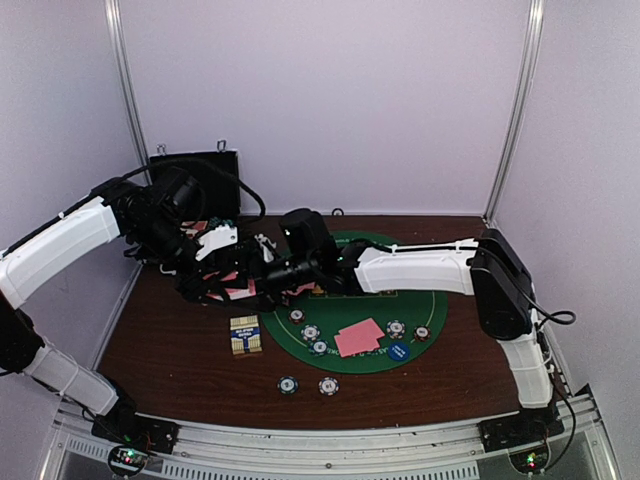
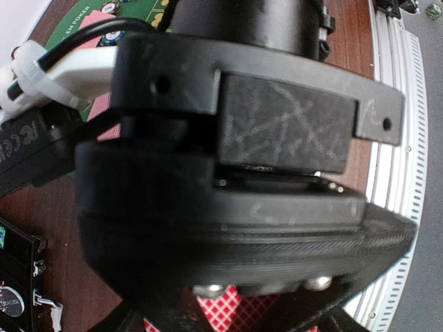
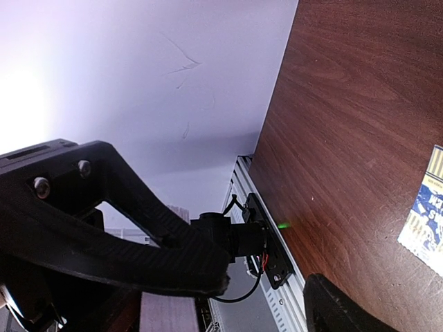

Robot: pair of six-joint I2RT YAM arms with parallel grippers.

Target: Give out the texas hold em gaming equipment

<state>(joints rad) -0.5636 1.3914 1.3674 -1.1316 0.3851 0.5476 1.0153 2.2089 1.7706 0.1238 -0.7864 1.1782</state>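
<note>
Robot lab test cell: plain pale lilac panel walls (image 1: pixel 330 100), silver metal corner posts (image 1: pixel 515 110), slotted aluminium rail (image 1: pixel 330 450) along near edge (arm bases (image 1: pixel 130 432) bolted there).

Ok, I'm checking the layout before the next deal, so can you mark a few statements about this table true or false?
1. Two poker chips lie on the bare wooden table, off the green poker mat. True.
2. The blue disc lies on the mat. True.
3. The yellow-blue card box sits on the mat. False: it lies on the wood beside the mat's left edge.
4. The pink-backed cards on the mat lie face up. False: their pink backs show.
5. The left gripper has open, empty jaws. False: they are shut on held cards.
</note>
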